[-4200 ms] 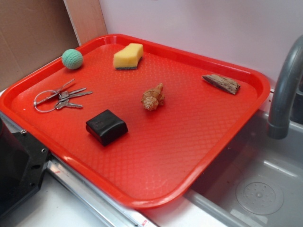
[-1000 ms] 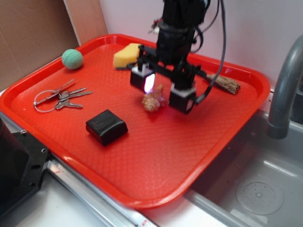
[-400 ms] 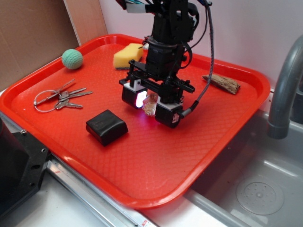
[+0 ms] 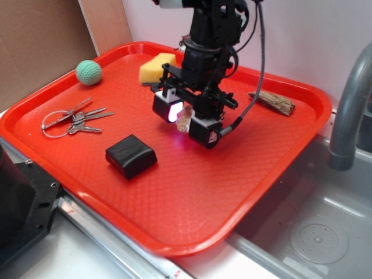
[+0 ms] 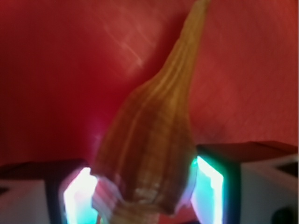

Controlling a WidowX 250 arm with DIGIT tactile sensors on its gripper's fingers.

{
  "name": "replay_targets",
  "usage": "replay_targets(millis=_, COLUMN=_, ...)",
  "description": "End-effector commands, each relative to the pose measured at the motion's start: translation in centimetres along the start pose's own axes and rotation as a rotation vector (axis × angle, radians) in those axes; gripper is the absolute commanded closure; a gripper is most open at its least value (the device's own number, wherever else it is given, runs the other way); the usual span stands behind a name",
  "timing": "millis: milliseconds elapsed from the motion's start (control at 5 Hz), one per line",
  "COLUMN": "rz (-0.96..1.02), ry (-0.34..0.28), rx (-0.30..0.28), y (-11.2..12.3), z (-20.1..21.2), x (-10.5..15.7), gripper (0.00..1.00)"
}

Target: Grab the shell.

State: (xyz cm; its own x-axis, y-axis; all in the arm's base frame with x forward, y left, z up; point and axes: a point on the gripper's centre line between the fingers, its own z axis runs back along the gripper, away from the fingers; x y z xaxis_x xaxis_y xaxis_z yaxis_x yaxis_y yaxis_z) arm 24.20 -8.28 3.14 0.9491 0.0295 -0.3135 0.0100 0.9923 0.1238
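Two glowing pads of the pincer [image 4: 184, 121] clamp the shell [image 5: 154, 140] over the red tray [image 4: 174, 203].

The tray [image 4: 192, 197] is glossy red plastic with a fine textured floor. The shell [image 5: 154, 144] is ridged, the keys [image 4: 75, 121] shiny metal, the wood piece [image 4: 273, 102] rough and splintery.

the shell [image 5: 152, 149] fills the view, tan-orange with pale ridges, its pointed tip toward the top edge. the gripper [image 5: 145, 196] has it between two glowing pads [image 5: 209, 193], against the blurred red tray [image 5: 56, 79].
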Motion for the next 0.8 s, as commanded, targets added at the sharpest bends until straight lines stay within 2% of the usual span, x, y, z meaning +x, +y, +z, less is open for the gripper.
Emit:
replay_targets(millis=0, rz=0.050, ry=-0.262, rx=-0.115, y=1.1, z=10.0, x=-6.9, gripper=1.00)
replay_targets(millis=200, rz=0.202, ry=-0.290, rx=-0.182, y=2.4, z=13.0, x=-12.8, gripper=1.00)
replay_targets(millis=400, rz=0.231, ry=-0.278, rx=-0.190, y=3.5, z=17.4, x=-15.3, gripper=1.00)
replay_targets(millis=600, rz=0.213, ry=-0.259, rx=-0.120, y=3.4, z=19.7, x=-14.7, gripper=1.00)
